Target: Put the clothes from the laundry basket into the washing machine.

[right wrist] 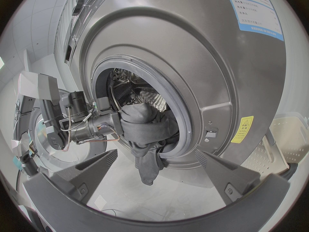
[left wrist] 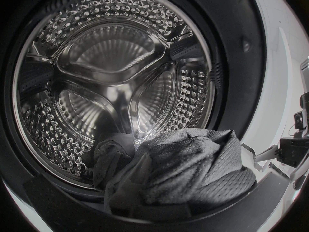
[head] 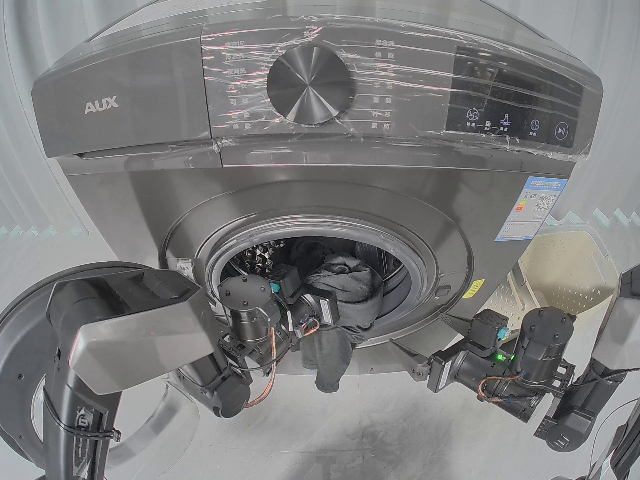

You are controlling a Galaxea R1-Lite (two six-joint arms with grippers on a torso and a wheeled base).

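Partly done: the dark garment [head: 347,288] straddles the washing machine [head: 320,188] opening at 6 o'clock, tail still outside. It drapes the left end effector [right wrist: 119,123], which grips it. The right end effector [right wrist: 154,155] gapes open, empty.

The dark grey garment [head: 347,288] clogs the lower half of the washing machine [head: 133,195] opening, bunched on the lip and hanging down the front. My left arm [head: 260,311] crowds the left side beside it. Above the cloth the opening is free, and dark cloth lies in the drum [left wrist: 109,65] behind. My right hand [head: 410,361], fingers spread, has open floor [head: 373,428] below the rim. The open door [head: 17,341] flanks my left, the laundry basket [head: 573,268] my right.
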